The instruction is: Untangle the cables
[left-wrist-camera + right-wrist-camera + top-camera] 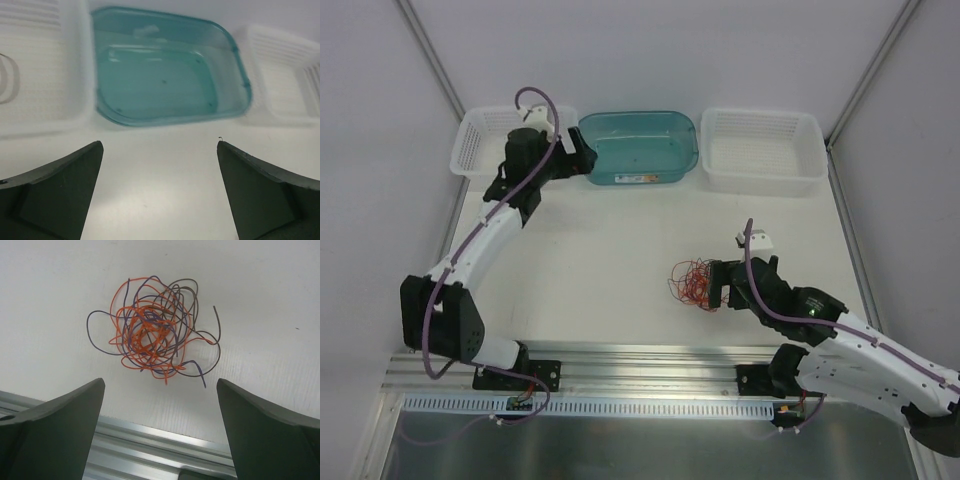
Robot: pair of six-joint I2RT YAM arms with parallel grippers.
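Right gripper (160, 382) jaws spread; cables (149, 336) roundish tangle, axis indistinct.

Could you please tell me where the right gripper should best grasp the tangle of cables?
Probably the dark strand arcing free at the edge of the tangle of cables, not the dense orange core. It stands clear of the other loops, so the open right gripper could descend from above and pinch it alone.

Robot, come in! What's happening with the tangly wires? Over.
Left tool open, facing the teal bin. Right tool open, aimed at the cables. Cables in one tangle on the table. Nothing blocking them.
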